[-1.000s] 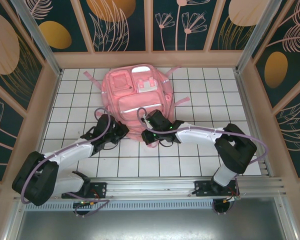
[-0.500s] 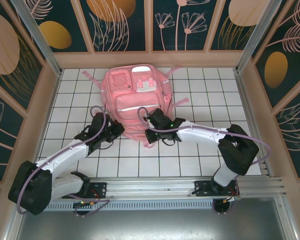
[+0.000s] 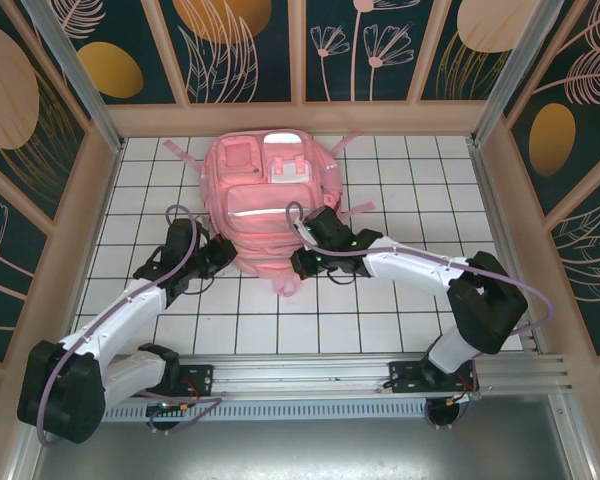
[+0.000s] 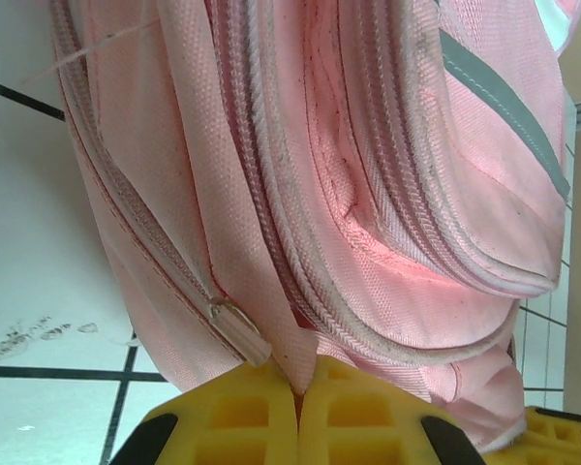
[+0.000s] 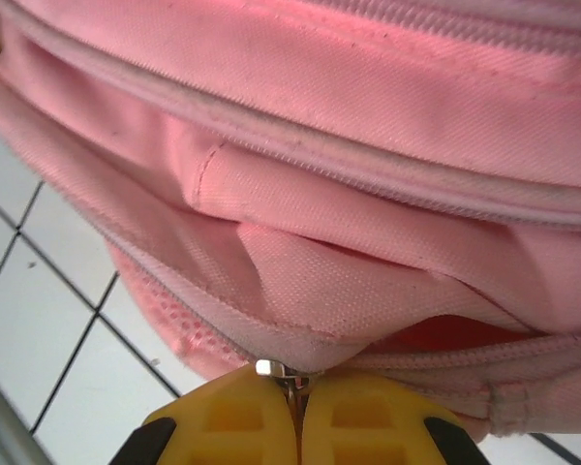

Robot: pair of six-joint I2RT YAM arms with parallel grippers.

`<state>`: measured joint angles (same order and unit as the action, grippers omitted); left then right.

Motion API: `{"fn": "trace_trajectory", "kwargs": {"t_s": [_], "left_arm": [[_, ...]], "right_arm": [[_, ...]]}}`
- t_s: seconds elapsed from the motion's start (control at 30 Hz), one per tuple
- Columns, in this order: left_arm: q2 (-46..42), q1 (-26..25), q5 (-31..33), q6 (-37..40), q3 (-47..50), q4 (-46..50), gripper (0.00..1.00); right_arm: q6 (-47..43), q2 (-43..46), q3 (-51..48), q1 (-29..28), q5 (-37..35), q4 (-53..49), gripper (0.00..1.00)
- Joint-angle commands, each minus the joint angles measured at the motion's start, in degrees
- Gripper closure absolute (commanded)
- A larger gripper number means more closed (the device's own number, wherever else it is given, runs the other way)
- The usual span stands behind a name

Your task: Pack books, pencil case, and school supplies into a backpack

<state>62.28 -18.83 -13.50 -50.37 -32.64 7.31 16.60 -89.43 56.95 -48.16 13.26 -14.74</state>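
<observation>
Now | backpack (image 3: 270,215): soft pink | left jaws: pinching its fabric | right jaws: pinching zipper pull (image 5: 269,369)

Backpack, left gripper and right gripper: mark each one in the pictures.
backpack (image 3: 270,200), top external view, on its front pocket panel.
left gripper (image 4: 297,392), left wrist view, on the seam where the shut yellow fingertips meet.
right gripper (image 5: 298,412), right wrist view, on the seam where the shut yellow fingertips meet.

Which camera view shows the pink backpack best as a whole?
The top external view: the whole backpack lies on the tiled table, with white buckle and straps. The left wrist view shows its zip seams and a grey strip up close; the right wrist view shows a fabric fold and a zip.
</observation>
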Motion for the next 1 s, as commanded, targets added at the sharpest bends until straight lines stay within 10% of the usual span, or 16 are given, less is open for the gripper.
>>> {"fn": "trace_trajectory", "kwargs": {"t_s": [0.0,0.6,0.97], "left_arm": [[2.58,3.91,12.87,6.58,-4.10,4.23,1.00],[4.07,3.90,23.92,16.62,-11.93,11.50,1.00],[3.76,4.18,25.57,16.69,-10.77,11.58,1.00]], "right_arm": [[0.52,-1.09,1.07,1.79,8.17,-8.12,1.00],[4.93,-17.08,21.63,-2.05,4.97,-29.07,1.00],[5.55,-12.64,17.11,7.45,11.15,-29.07,1.00]]}}
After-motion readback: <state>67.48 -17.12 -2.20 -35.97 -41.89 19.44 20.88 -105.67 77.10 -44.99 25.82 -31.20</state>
